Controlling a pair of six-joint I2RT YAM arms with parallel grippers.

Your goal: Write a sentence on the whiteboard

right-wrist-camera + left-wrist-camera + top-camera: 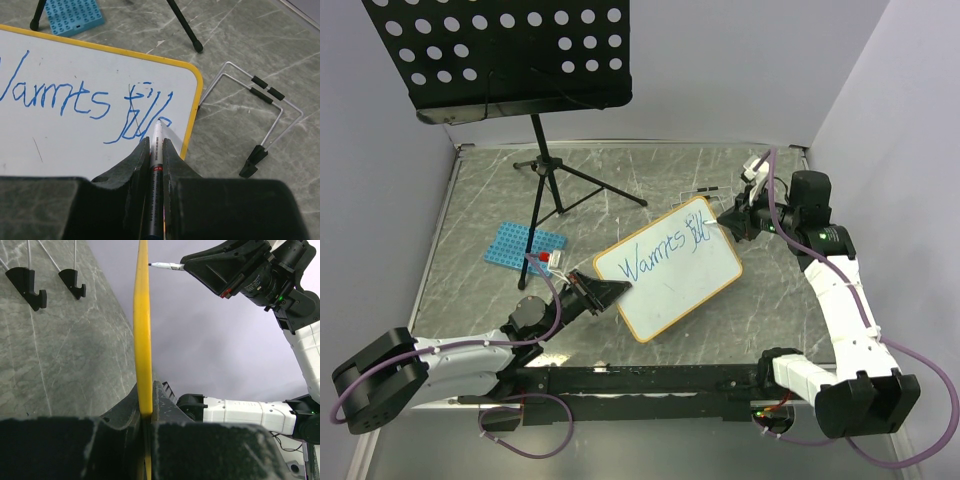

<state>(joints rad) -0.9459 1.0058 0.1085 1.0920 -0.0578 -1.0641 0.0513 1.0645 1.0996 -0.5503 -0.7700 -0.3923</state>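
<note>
Your left jaws are shut tight on the left edge of the whiteboard (672,285), which is held slanted above the middle of the worktop (500,190). Your right jaws are shut on the marker (159,131). Its tip touches the board at the end of the sentence (665,250), close to the right frame. Hold the board steady, press lightly and make small strokes. Little room is left there, so I think the next word needs a new line.

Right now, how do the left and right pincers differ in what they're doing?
The left pincer clamps the whiteboard's yellow edge; the right pincer clamps a marker. The left pincer holds the board's left end; the right pincer hovers at its far end, marker tip on the sentence. Both are shut on something.
</note>
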